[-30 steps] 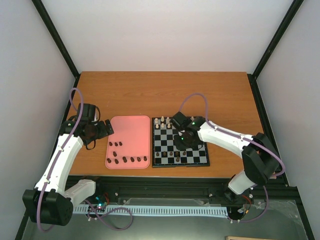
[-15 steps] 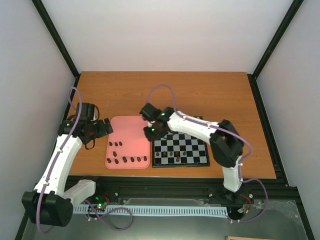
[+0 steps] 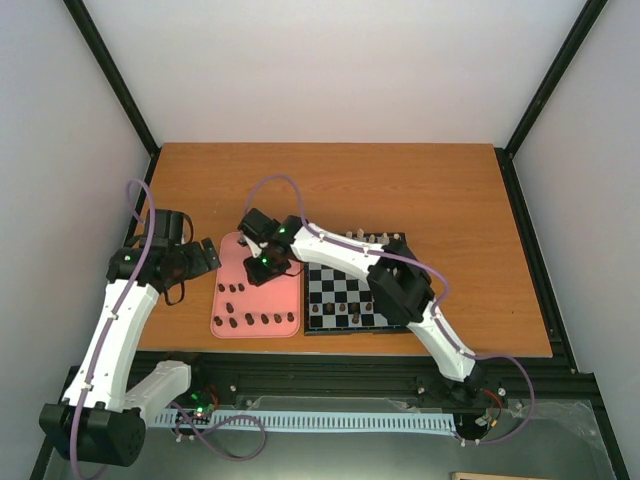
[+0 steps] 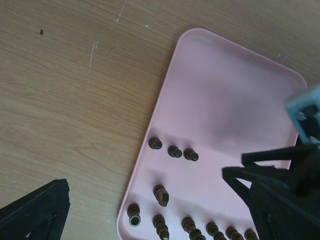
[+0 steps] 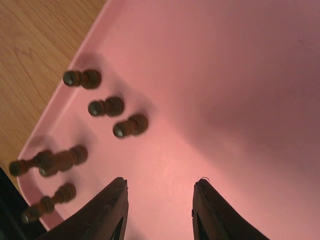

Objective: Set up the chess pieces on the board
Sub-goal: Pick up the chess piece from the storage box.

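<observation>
A wooden table point(image 3: 400, 190) is seen from above, with a pink tray point(image 3: 265, 300) laid just left of the board point(image 3: 335, 290). The right gripper point(image 5: 160, 185) is held over the tray, fingers parted and empty. The left gripper point(image 4: 145, 179) is spread wide, empty, over the tray's left edge. Dark pieces point(image 5: 131, 125) are scattered along the tray's left and near edges; a few are stood on the board.

pink tray point(image 4: 225, 100), dark brown chess pieces point(image 4: 174, 151)
</observation>
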Action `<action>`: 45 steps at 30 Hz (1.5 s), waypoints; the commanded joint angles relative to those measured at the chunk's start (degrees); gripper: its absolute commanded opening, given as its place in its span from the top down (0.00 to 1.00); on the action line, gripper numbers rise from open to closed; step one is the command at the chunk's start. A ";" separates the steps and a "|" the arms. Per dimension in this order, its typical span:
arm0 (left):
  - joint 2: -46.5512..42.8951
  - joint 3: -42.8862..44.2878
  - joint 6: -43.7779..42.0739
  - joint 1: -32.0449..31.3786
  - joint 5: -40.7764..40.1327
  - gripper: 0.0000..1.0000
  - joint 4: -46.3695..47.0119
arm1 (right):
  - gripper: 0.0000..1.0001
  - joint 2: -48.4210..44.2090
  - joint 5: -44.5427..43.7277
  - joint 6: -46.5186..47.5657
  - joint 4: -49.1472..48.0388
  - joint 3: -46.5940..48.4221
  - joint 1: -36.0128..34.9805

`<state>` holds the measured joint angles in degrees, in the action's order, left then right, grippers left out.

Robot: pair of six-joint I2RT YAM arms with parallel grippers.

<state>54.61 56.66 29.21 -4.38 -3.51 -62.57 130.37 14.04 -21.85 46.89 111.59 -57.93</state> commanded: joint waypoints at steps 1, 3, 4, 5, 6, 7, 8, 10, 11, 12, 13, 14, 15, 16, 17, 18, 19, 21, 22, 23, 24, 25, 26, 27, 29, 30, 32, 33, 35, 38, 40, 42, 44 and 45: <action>-1.21 2.68 0.95 0.42 -1.17 0.00 -1.85 | 0.64 5.17 4.12 1.22 0.82 7.16 -0.54; -1.34 2.47 1.19 0.48 -1.15 0.00 -1.79 | 0.64 7.36 4.83 1.30 1.23 9.55 -0.74; -1.30 2.35 1.25 0.46 -1.13 0.00 -1.71 | 0.64 7.97 5.14 1.38 1.33 10.28 -0.69; -1.29 2.24 1.33 0.43 -0.99 0.00 -1.69 | 0.64 8.42 5.17 1.35 1.35 10.76 -0.69; -1.24 2.16 1.41 0.42 -0.91 0.00 -1.62 | 0.63 8.72 5.15 1.36 1.24 11.17 -0.71; -1.26 2.02 1.50 0.44 -0.81 0.00 -1.55 | 0.63 9.02 5.21 1.37 1.23 11.50 -0.70; -1.26 1.92 1.54 0.42 -0.82 0.00 -1.45 | 0.63 9.40 5.47 1.48 1.35 11.99 -0.69; -1.19 1.79 1.63 0.43 -0.71 0.00 -1.29 | 0.63 10.44 6.15 1.39 1.80 13.07 -0.71; -1.24 1.78 1.64 0.40 -0.78 0.00 -1.25 | 0.63 11.01 6.39 1.41 2.06 13.16 -0.80; -1.19 1.71 1.75 0.45 -0.82 0.00 -1.24 | 0.63 11.50 6.50 1.37 2.17 14.89 -0.73; -1.12 1.65 1.74 0.43 -0.80 0.00 -1.18 | 0.63 11.96 6.75 1.39 2.29 15.55 -0.72; -1.17 1.57 1.73 0.47 -0.80 0.00 -1.10 | 0.64 12.34 7.06 1.40 2.39 16.11 -0.77; -1.11 1.48 1.73 0.43 -0.77 0.00 -1.07 | 0.64 12.77 7.19 1.36 2.52 16.80 -0.77; -1.15 1.44 1.75 0.37 -0.84 0.00 -1.07 | 0.64 13.19 7.30 1.32 2.65 17.36 -0.78; -1.07 1.48 1.65 0.44 -0.80 0.00 -1.02 | 0.64 13.54 7.25 1.33 2.93 17.86 -0.78; -1.04 1.36 1.64 0.47 -0.84 0.00 -0.98 | 0.64 13.78 7.24 1.35 3.14 18.22 -0.74; -0.95 1.30 1.64 0.49 -0.95 0.00 -0.99 | 0.64 13.97 7.35 1.26 3.32 18.43 -0.77; -0.90 1.30 1.56 0.46 -0.97 0.00 -0.97 | 0.64 14.39 7.48 1.12 3.50 18.43 -0.78; -0.82 1.18 1.57 0.40 -0.97 0.00 -0.86 | 0.64 14.61 7.57 1.09 3.57 18.41 -0.82; -0.82 1.13 1.50 0.42 -0.97 0.00 -0.81 | 0.64 14.79 7.65 1.05 3.71 18.40 -0.78; -0.72 1.09 1.44 0.39 -0.97 0.00 -0.78 | 0.64 14.92 7.62 1.00 3.85 18.41 -0.78; -0.63 1.08 1.38 0.38 -0.88 0.00 -0.72 | 0.65 15.07 7.58 0.96 3.98 18.41 -0.78; -0.58 1.16 1.31 0.45 -0.89 0.00 -0.64 | 0.65 15.21 7.57 1.01 3.99 18.40 -0.78; -0.44 1.17 1.29 0.42 -0.91 0.00 -0.63 | 0.65 15.33 7.64 1.04 4.07 18.43 -0.78; -0.38 1.25 1.22 0.39 -0.87 0.00 -0.54 | 0.66 15.57 7.83 1.17 4.04 18.54 -0.79; -0.31 1.26 1.22 0.38 -0.83 0.00 -0.55 | 0.66 15.61 7.84 1.13 4.00 18.56 -0.80; -0.28 1.26 1.12 0.40 -0.80 0.00 -0.46 | 0.67 15.83 7.84 1.15 3.99 18.71 -0.83; -0.16 1.26 1.09 0.41 -0.72 0.00 -0.45 | 0.67 15.92 7.83 1.16 3.99 18.79 -0.79; -0.20 1.26 1.14 0.43 -0.75 0.00 -0.55 | 0.67 16.18 7.75 1.15 3.97 18.98 -0.78; -0.27 1.26 0.94 0.46 -0.79 0.00 -0.62 | 0.69 16.62 7.79 1.15 4.13 19.33 -0.79; -0.37 1.26 0.82 0.42 -0.79 0.00 -0.73 | 0.76 16.91 7.59 1.12 4.32 19.61 -0.80; -0.37 1.36 0.85 0.40 -0.86 0.00 -0.80 | 0.78 16.94 7.30 1.13 4.38 19.73 -0.82; -0.31 1.34 0.96 0.39 -0.81 0.00 -0.80 | 0.82 16.94 7.15 1.28 4.50 19.72 -0.83; -0.36 1.34 0.94 0.46 -0.84 0.00 -0.85 | 0.84 16.94 7.06 1.39 4.59 19.73 -0.80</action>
<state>54.37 56.97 30.17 -4.38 -4.08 -63.24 146.08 21.65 -20.64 50.52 129.78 -58.28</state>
